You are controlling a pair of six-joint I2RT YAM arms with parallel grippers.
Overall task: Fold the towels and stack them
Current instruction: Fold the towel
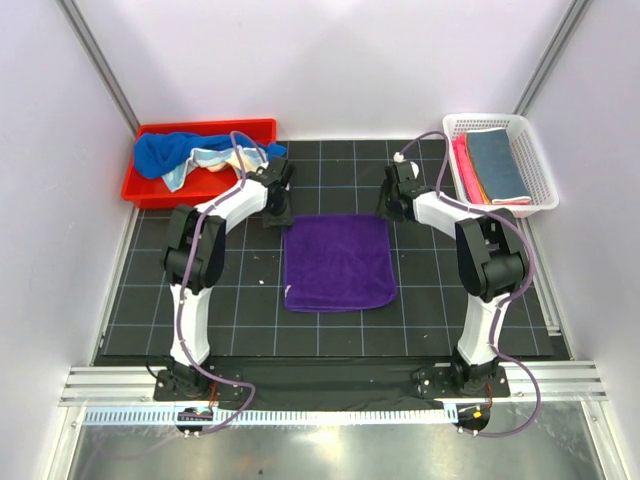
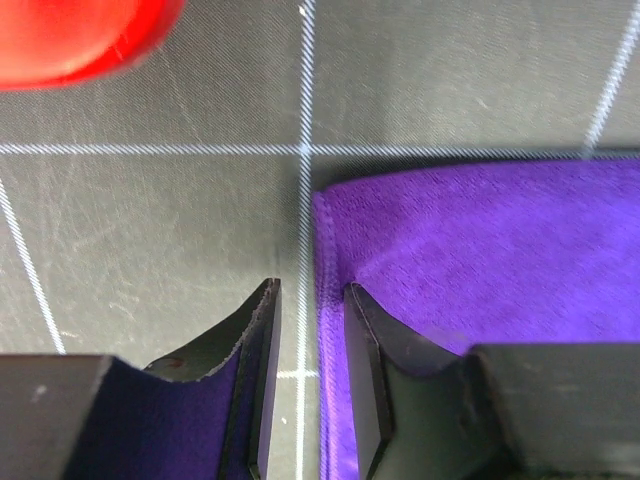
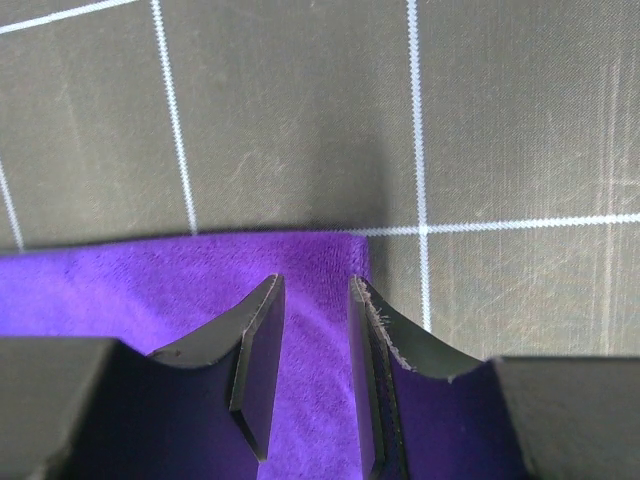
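A purple towel (image 1: 337, 262) lies flat and square on the black grid mat. My left gripper (image 1: 283, 212) is at its far left corner, open; in the left wrist view the gripper (image 2: 312, 290) straddles the hem of the towel (image 2: 480, 250), one finger on bare mat and the other on the cloth. My right gripper (image 1: 392, 207) stands at the far right corner, open, and in the right wrist view the gripper (image 3: 315, 280) has both fingers over the towel (image 3: 150, 290), which lies flat between them. Neither gripper has cloth pinched.
A red bin (image 1: 150, 190) at the back left holds a bright blue towel (image 1: 165, 152) and a pale multicolour one (image 1: 215, 160). A white mesh basket (image 1: 540, 205) at the back right holds folded towels, slate blue (image 1: 497, 163) on top and pink (image 1: 463, 170) beside it.
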